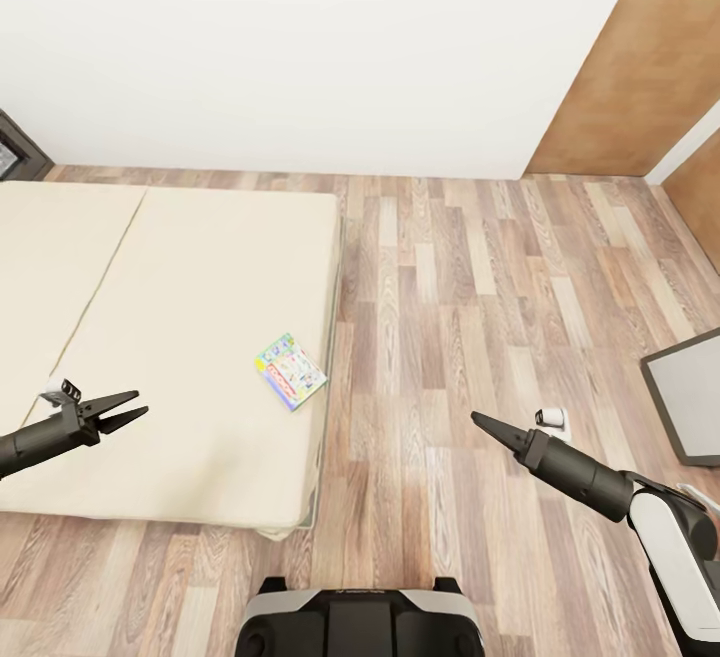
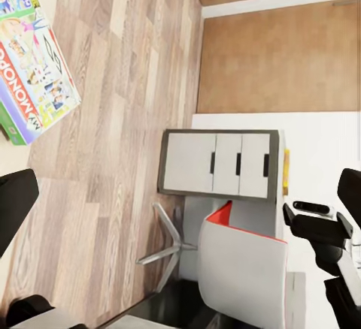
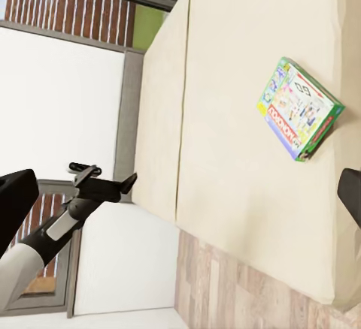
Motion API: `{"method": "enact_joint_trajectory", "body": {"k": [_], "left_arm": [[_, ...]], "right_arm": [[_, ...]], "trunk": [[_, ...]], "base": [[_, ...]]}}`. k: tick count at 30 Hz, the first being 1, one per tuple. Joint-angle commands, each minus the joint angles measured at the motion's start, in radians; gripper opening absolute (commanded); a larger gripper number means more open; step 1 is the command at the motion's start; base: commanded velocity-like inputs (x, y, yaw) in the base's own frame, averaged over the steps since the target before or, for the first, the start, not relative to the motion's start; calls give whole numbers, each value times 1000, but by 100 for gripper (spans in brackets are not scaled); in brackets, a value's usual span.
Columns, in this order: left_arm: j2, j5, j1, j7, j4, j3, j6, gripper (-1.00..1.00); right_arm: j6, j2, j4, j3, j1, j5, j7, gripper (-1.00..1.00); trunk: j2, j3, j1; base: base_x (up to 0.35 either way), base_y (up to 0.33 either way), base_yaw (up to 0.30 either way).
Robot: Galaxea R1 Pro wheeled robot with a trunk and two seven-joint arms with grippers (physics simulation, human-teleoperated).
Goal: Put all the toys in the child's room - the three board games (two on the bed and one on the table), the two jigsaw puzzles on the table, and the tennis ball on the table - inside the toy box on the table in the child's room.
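Bed (image 1: pixel 180 337) carries one board game (image 1: pixel 291 370) near its floor-side edge. Left gripper (image 1: pixel 128 410) is spread and empty; right gripper (image 1: pixel 482 423) looks spread too, holding nothing. Risk: a careless approach nudges the game off that edge.

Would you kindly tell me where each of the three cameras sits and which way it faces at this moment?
Head view: high on the robot, looking down over the bed and wood floor; both arms and the base show.
Left wrist view: on the left arm, looking across the floor to the white drawers and a chair; the right gripper shows.
Right wrist view: on the right arm, looking over the bed; the left gripper shows.
Shared: all three see the board game on the bed.
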Motion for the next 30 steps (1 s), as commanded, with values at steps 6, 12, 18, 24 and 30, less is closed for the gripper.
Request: {"method": "enact_joint_trajectory", "body": {"k": [6, 12, 18, 24, 30], "left_arm": [[-4, -2, -1, -4, 0, 1, 11, 100], [-4, -2, -1, -4, 0, 0, 11, 100], [-4, -3, -1, -4, 0, 1, 11, 100], [-7, -3, -1, -4, 0, 1, 11, 100], [-8, -3, -1, -4, 0, 0, 11, 100]], "right_arm": [[4, 0, 5, -1, 0, -1, 2, 100], [4, 0, 7, -2, 0, -1, 2, 100], [4, 0, 8, -1, 0, -1, 0, 100], [4, 0, 8, -1, 0, -1, 2, 100], [4, 0, 8, -1, 0, -1, 2, 100]], "trunk": [[-1, 9, 1], [-1, 19, 1], [-1, 29, 1], [-1, 38, 1], [-1, 48, 1]], "base": [[0, 0, 69], [0, 0, 69], [0, 0, 69], [0, 0, 68], [0, 0, 21]]}}
